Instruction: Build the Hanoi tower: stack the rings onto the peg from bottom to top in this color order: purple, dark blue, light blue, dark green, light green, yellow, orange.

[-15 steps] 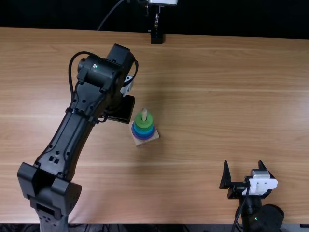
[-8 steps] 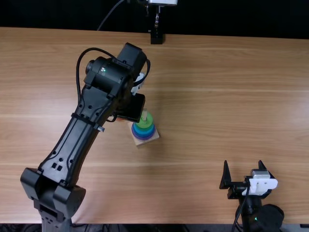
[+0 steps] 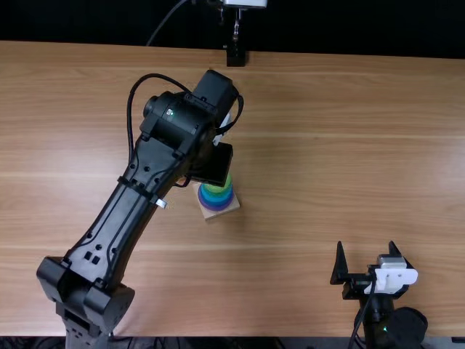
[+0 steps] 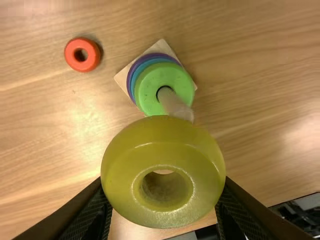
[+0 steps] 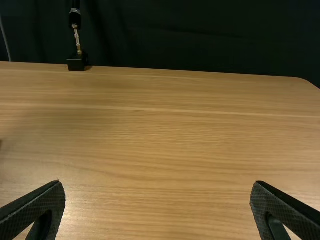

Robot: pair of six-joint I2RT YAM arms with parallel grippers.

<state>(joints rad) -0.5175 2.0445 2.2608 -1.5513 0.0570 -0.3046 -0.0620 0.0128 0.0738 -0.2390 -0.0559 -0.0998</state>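
Left gripper [image 4: 163, 187] pinches yellow ring [image 4: 165, 132]; peg [image 4: 177, 107] just beside it, light green ring [image 4: 149, 92] below. Right gripper [image 5: 158, 183] spread wide, empty. Yellow's turn: next, centre over peg, lower.

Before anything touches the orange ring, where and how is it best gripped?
Probably by its outer rim, from straight above, fingers on opposite sides: the orange ring lies flat on the table, apart from the tower's base, and this leaves its hole free for the peg.
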